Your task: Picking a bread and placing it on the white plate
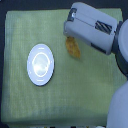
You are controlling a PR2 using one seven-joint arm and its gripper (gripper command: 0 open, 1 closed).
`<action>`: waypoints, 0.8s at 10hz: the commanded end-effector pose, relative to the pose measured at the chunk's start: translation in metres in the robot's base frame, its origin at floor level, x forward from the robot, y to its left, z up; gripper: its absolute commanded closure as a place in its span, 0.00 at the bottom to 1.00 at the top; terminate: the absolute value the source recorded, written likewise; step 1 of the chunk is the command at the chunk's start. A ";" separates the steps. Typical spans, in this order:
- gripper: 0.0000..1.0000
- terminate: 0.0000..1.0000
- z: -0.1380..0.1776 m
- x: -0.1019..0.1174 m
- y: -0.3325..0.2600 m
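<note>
Nearest the camera: the robot's grey-white body (117, 107), filling the lower corner on the exterior view's right, blurred and without detail. Next: a yellow-green cloth (20, 100) covering the work surface, flat, with a fine woven texture. On the cloth, toward the exterior view's left: the white plate (39, 63), round, glossy, empty, lying flat. Further back and toward the exterior view's right: the bread (73, 47), a golden-orange loaf, lying on the cloth well apart from the plate; only its lower part shows, the upper end being hidden under the arm. Farthest: the gripper (68, 29), part of a bulky grey-white forearm entering from the upper corner on the exterior view's right, its tip at the bread's hidden end. Fingers cannot be made out, so whether it stands spread or closed cannot be told, nor whether it touches the loaf. Step in hand, as judged: taking hold of the bread. To do it well: straddle the loaf across its narrow width near the middle, squeeze gently, lift clear of the cloth, then carry to the plate's centre.
</note>
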 end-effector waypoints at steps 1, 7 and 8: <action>1.00 0.00 0.085 -0.007 0.017; 1.00 0.00 0.095 -0.049 0.134; 1.00 0.00 0.088 -0.055 0.164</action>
